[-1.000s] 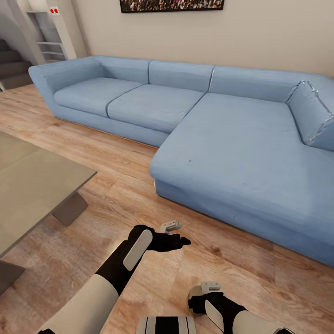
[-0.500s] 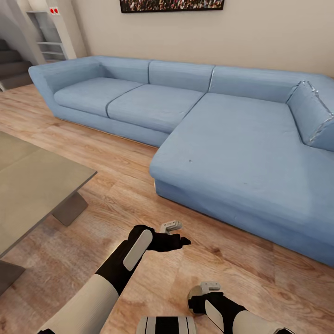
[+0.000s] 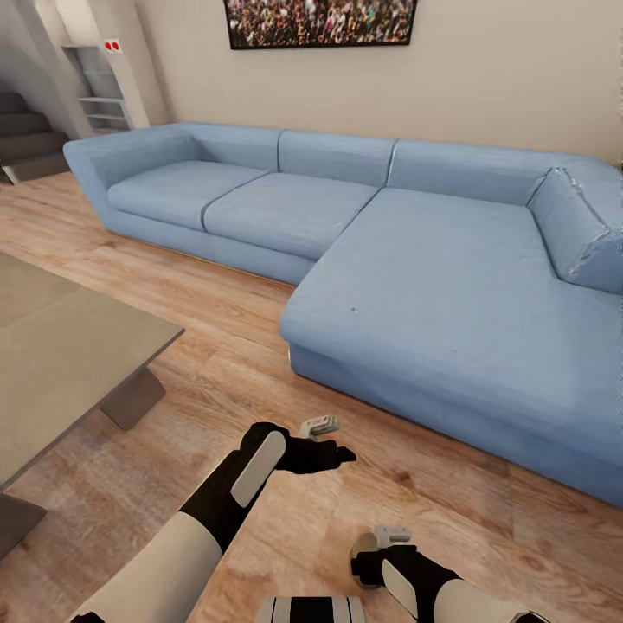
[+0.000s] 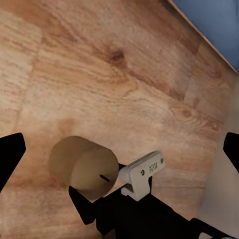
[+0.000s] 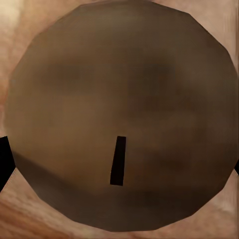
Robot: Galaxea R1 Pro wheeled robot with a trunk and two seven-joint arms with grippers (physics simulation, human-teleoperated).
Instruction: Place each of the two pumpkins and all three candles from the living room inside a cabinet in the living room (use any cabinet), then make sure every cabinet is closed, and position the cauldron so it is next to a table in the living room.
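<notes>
Camera tilted up; arms unchanged. Right claw [image 3: 374,547] clamped on candle [image 5: 119,114]; left claw [image 3: 339,452] apart over floor [image 3: 260,346].

Open floor [image 3: 234,346] between table [image 3: 69,363] and sofa [image 3: 450,294]

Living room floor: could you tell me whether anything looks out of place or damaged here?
Nothing looks damaged or spilled. The one thing out of place is a candle, held in the right gripper above the wood floor beside the sofa, its wick end facing the right wrist camera.
</notes>
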